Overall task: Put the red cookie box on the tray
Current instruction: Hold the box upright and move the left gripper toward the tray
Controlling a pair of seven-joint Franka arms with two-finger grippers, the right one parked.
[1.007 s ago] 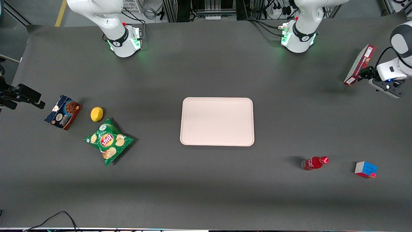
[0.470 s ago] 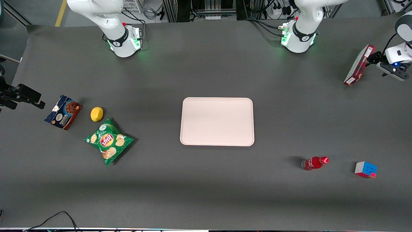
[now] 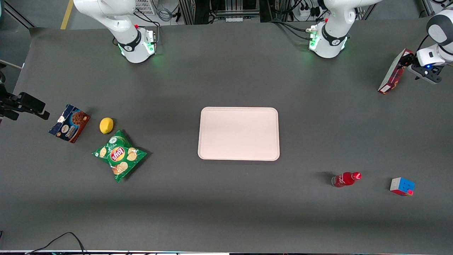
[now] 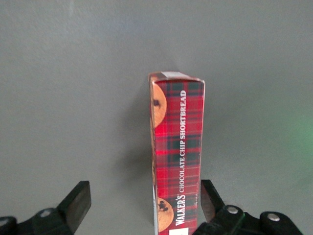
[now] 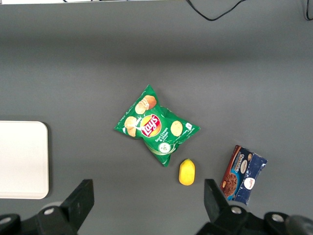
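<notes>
Red cookie box (image 4: 177, 156) on edge between spread gripper (image 4: 145, 200) jaws (one touching).

Even overhead light fell on the matte worktop (image 3: 226, 198), without glare. The bottle (image 3: 345, 179) and chips (image 3: 119, 155) cast short soft shadows. Green glow tinged the arm bases. The hand (image 4: 144, 203) framed a sharp, bright box (image 4: 177, 156).

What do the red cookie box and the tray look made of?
Red cookie box, between the open gripper fingers: printed cardboard, judging by crisp folded edges and tartan print. Tray: probably matte plastic, with a uniform pale pink surface, rounded corners and a low rim.
</notes>
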